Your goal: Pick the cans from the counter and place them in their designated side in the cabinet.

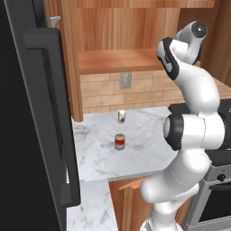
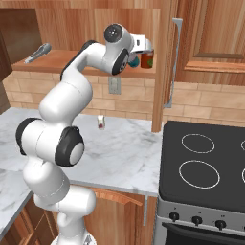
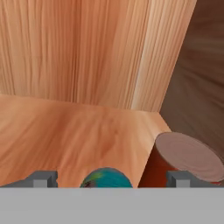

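The gripper [image 3: 106,178] stands with its jaws spread wide over the teal-blue can [image 3: 106,178] on the cabinet shelf [image 3: 65,131], beside a dark red can [image 3: 186,159]. The red can with the tan band [image 1: 119,141] stands on the counter [image 1: 144,153], near a small white container [image 1: 121,116].

No text, brand or number can be read anywhere. The red can with the tan band [image 1: 119,141] on the counter [image 1: 135,153] and the small white container [image 1: 121,117] behind it carry only blurred colour patches, no legible lettering.
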